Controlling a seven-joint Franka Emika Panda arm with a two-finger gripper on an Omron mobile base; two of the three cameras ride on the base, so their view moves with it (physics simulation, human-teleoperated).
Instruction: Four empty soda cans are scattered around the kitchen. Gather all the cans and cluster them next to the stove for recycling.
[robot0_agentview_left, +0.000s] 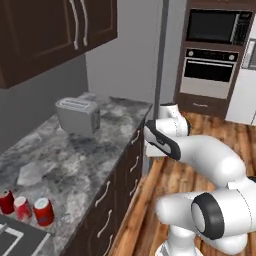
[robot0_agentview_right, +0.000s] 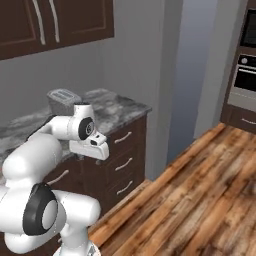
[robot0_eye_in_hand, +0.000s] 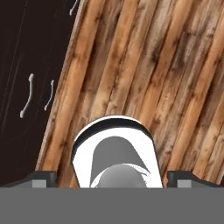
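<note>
- Grey marbled counter (robot0_agentview_left: 75, 150) is stretching away in the left base view under dark wall cabinets (robot0_agentview_left: 45, 30); three soda cans (robot0_agentview_left: 43, 211) are standing clustered at 8 o'clock, just beside the stove (robot0_agentview_left: 15, 240) corner. Silver toaster (robot0_agentview_left: 77, 116) is sitting at 10 o'clock, wall oven (robot0_agentview_left: 209, 75) at 1 o'clock.
- Wooden plank floor (robot0_agentview_right: 200, 190) is filling the right base view's 4 o'clock side, dark drawers (robot0_agentview_right: 120, 160) standing under the counter.
- Hand view is looking down on planks; the gripper (robot0_eye_in_hand: 112, 181) is hanging released, fingertips (robot0_eye_in_hand: 43, 179) spread wide, grasping nothing.
</note>
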